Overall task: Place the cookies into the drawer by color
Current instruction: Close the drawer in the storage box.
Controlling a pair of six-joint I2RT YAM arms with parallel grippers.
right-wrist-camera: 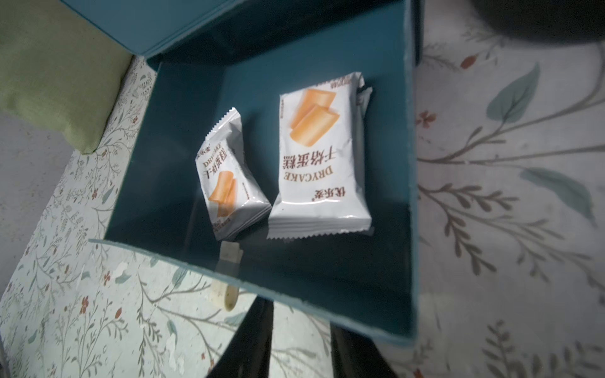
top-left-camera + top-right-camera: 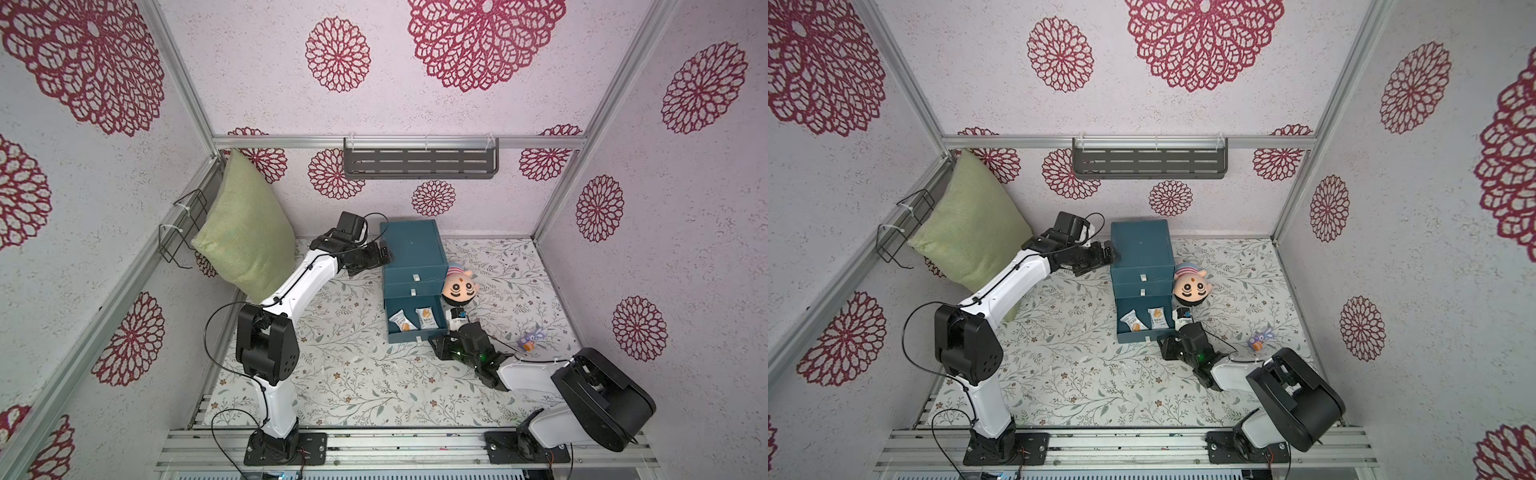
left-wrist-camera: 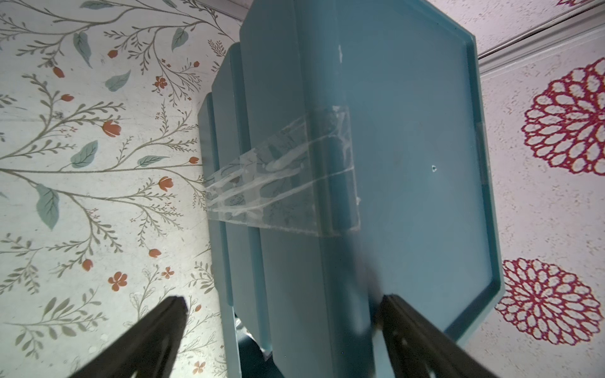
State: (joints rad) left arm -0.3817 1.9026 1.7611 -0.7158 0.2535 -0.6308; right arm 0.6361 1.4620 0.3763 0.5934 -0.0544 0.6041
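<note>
The drawer (image 2: pixel 411 253) is a dark teal chest by the back wall. Its bottom drawer (image 1: pixel 413 163) is pulled out. Two white cookies (image 2: pixel 402 321) (image 2: pixel 425 318) lie inside, clear in the right wrist view (image 1: pixel 229 176) (image 1: pixel 322 157). The dark and white thing right of the open drawer is part of my right gripper. My left gripper (image 3: pixel 284 299) is open wide, its jaws straddling the chest's upper left edge (image 2: pixel 386 252). At the open drawer's front right corner (image 2: pixel 434 338) my right gripper (image 1: pixel 296 314) has a narrow gap with nothing in it.
A pink plush head (image 2: pixel 459 286) leans on the chest's right side. A small purple figure (image 2: pixel 532 340) stands further right. A green pillow (image 2: pixel 245 232) fills the back left corner beside a wire rack (image 2: pixel 183 224). A grey shelf (image 2: pixel 419 160) hangs on the back wall.
</note>
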